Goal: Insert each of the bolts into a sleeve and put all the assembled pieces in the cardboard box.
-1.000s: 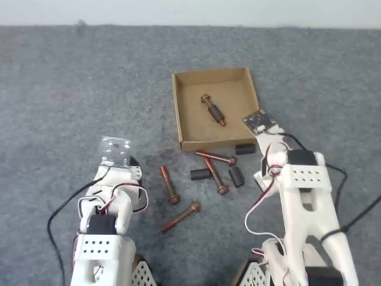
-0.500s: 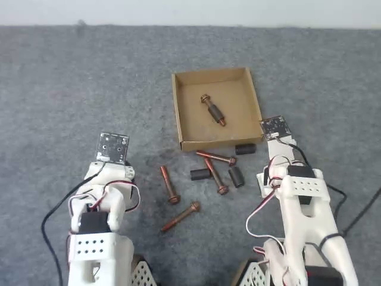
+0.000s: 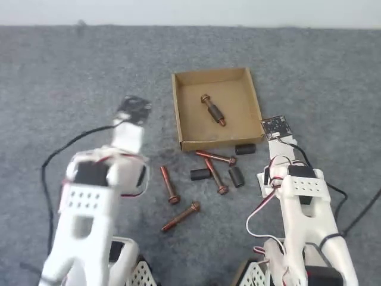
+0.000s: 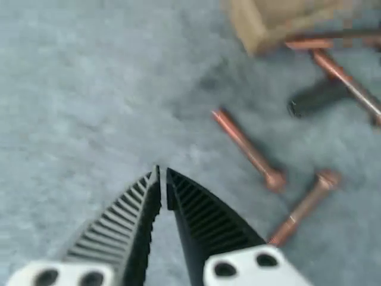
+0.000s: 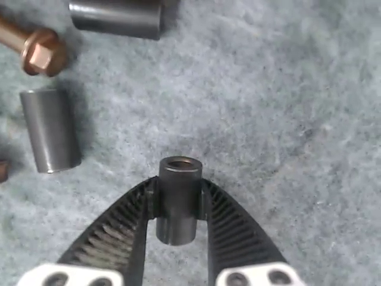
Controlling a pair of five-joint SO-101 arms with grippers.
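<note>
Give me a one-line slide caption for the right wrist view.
Right gripper holds a dark sleeve over grey carpet; two loose sleeves and a bolt head lie nearby.

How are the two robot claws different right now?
The right gripper grips a short dark metal sleeve; the left gripper holds nothing. The left gripper's black ridged fingers sit nearly touching, while the right gripper's fingers are kept apart by the sleeve. Both hang above the grey carpet and share the same toothed black finger shape.
</note>
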